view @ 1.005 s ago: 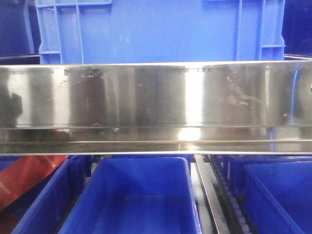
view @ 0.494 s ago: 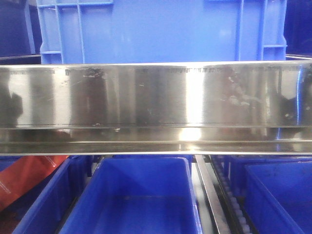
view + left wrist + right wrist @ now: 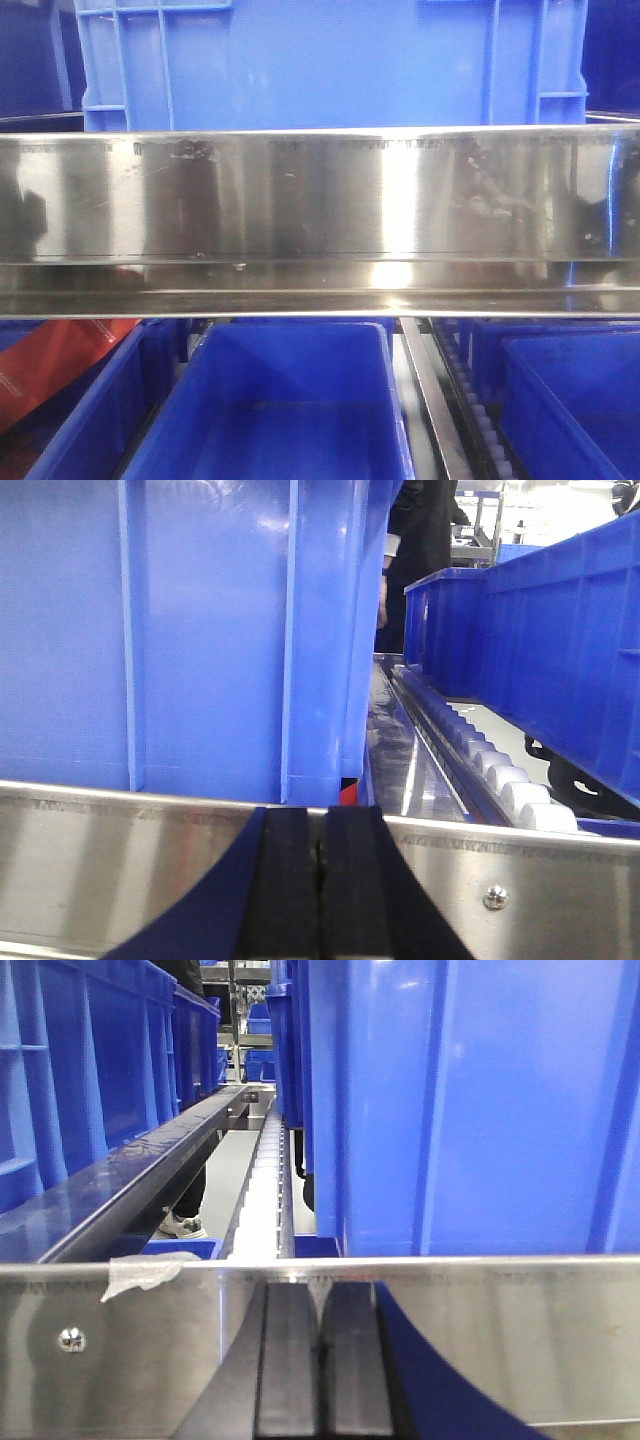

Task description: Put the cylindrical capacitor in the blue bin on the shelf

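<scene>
At the shelf's [image 3: 320, 200] front rail, I see both tools, left [image 3: 318, 900] and right [image 3: 320, 1380], clenched on nothing, facing the blue bin [image 3: 330, 60] beyond; the cylindrical capacitor appears nowhere, so neither arm's nearer.

Left gripper [image 3: 320, 880]: black pads pressed together, before the shelf's steel front rail [image 3: 120, 865]. Behind: large blue crate [image 3: 180, 630], white roller track [image 3: 480, 760], second blue bin [image 3: 540, 630].
</scene>
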Robot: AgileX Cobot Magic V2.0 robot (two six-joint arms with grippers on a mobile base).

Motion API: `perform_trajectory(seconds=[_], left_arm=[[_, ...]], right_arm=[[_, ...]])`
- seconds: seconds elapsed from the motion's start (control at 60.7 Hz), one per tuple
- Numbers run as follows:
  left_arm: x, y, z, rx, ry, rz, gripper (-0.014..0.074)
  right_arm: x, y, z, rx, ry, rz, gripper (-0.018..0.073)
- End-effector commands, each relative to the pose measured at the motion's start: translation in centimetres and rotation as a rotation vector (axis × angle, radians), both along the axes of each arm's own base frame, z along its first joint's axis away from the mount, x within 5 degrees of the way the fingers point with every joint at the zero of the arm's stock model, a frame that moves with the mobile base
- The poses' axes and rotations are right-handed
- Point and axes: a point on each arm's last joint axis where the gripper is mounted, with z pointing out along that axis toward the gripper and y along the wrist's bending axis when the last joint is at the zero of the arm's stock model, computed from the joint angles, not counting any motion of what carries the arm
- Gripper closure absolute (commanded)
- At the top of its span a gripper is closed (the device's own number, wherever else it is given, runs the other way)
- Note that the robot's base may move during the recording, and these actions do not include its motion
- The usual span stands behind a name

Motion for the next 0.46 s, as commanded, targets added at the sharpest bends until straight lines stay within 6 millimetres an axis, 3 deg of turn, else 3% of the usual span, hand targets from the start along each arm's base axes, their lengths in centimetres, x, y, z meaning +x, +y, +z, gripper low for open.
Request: perform_trajectory(seconds=[0.0,0.445], left_arm=[[-0.07,0.01,0.24,-0.011,-0.025,0.000,0.0708],[-0.07,0.01,0.24,-0.011,-0.025,0.000,0.0708]], right_arm=[[-0.06,-0.01,0.10,-0.004,-0.021,-0.002,0.0720],[-0.06,-0.01,0.10,-0.004,-0.021,-0.002,0.0720]])
